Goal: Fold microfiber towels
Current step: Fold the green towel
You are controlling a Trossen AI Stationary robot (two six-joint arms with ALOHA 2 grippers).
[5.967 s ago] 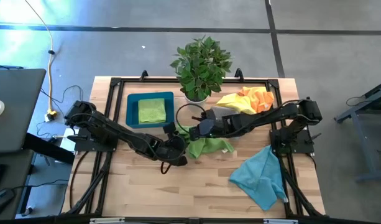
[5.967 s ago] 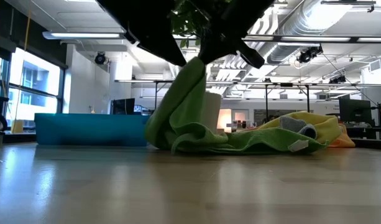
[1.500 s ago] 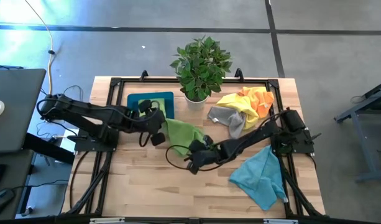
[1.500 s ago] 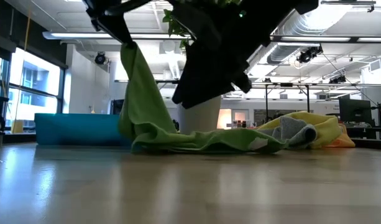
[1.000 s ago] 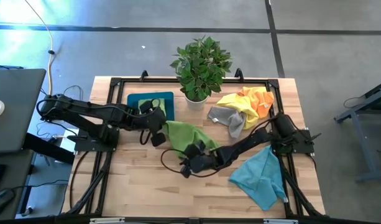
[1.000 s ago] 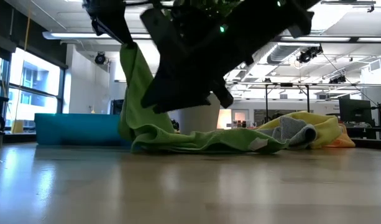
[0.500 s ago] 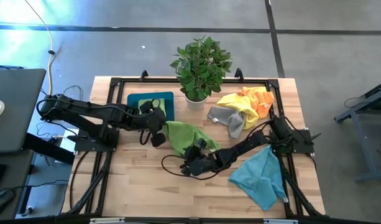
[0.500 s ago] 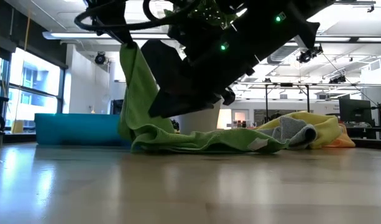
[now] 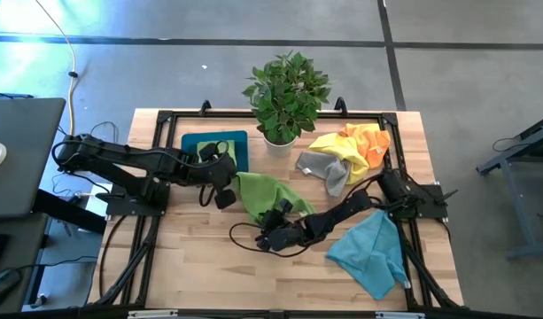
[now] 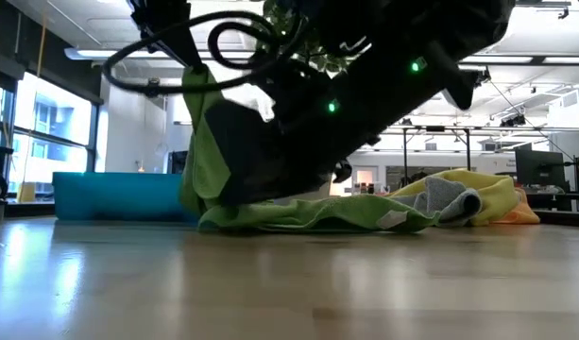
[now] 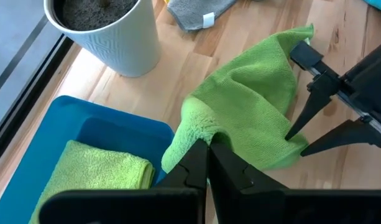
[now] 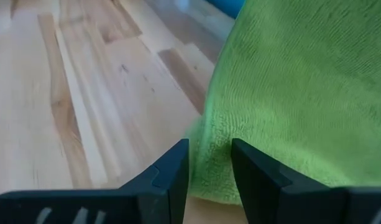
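**Mia:** Where is everything, starting from the big potted plant (image 9: 286, 96)?

**Ben:** The wooden table (image 9: 200, 266) holds it all. In front of the plant lies the lime green towel (image 9: 269, 195). Beside the plant sits the blue tray (image 9: 189, 144), with a folded green towel (image 11: 97, 171) inside.

**Mia:** What just changed?

**Ben:** The right gripper (image 12: 209, 165) has come down low to the green towel's near edge. I think it wants a corner, so folding can start.

**Mia:** And the grippers?

**Ben:** The left gripper (image 11: 208, 151) is pressed together, pinching a towel corner up high by the tray. The right one is spread, with the cloth edge between its fingers (image 12: 168, 177).

**Mia:** Do the views differ?

**Ben:** The low view shows the towel hanging up; the high view cannot.
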